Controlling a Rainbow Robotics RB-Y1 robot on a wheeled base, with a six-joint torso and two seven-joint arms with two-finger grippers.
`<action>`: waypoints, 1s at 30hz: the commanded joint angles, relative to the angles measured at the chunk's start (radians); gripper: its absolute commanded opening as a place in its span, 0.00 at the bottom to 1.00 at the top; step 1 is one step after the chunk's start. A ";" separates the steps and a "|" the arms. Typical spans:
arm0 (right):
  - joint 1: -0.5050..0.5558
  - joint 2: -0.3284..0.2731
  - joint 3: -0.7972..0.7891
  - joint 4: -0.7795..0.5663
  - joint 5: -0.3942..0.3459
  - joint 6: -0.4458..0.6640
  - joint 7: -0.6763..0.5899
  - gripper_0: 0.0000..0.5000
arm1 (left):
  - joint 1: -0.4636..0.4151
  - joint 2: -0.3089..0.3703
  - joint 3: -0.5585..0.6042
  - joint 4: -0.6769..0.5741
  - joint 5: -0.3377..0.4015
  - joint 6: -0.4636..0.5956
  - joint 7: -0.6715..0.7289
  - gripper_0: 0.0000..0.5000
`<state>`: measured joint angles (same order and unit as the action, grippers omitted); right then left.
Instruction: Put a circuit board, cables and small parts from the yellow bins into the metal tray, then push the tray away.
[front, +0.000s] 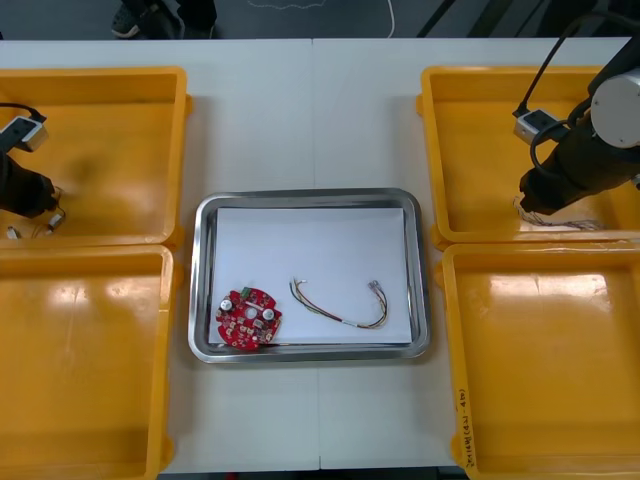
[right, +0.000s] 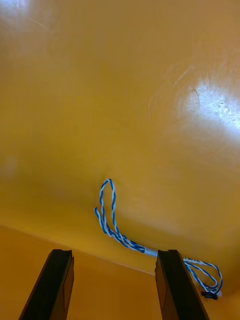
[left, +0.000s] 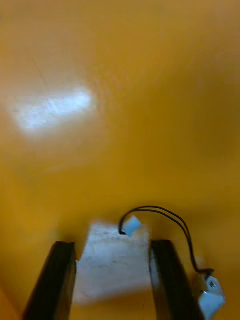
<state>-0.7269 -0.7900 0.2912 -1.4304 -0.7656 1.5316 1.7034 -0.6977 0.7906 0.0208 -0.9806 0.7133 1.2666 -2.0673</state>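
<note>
Right pincer (right: 114, 253) spread, blue-white cable (right: 122, 240) just beyond it

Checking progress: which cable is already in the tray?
The red-yellow cable, beside the board; the blue-white cable and the black cable lie in bins.

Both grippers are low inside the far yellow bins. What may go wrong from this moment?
1. The right gripper stands open over the blue and white cable, which runs off behind one finger; closing may catch only a loop, and it could slip out.
2. The left gripper is open near the black cable, whose small metal part lies outside the fingers; it might dangle or snag on the yellow bin.
</note>
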 joint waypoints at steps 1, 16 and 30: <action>0.009 0.031 -0.033 -0.004 0.040 -0.016 0.022 0.95 | -0.046 0.013 -0.027 -0.018 0.009 0.089 0.069 1.00; 0.052 0.081 -0.033 -0.005 0.106 -0.074 0.012 0.95 | -0.049 0.075 -0.025 -0.164 0.006 0.261 0.334 1.00; 0.077 0.091 -0.033 -0.005 0.121 -0.117 0.013 0.95 | 0.017 0.119 -0.027 -0.162 -0.003 0.257 0.354 1.00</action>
<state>-0.6555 -0.7072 0.2909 -1.4303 -0.6577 1.4233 1.7033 -0.7075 0.8521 0.0069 -1.1129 0.7144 1.5214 -1.7172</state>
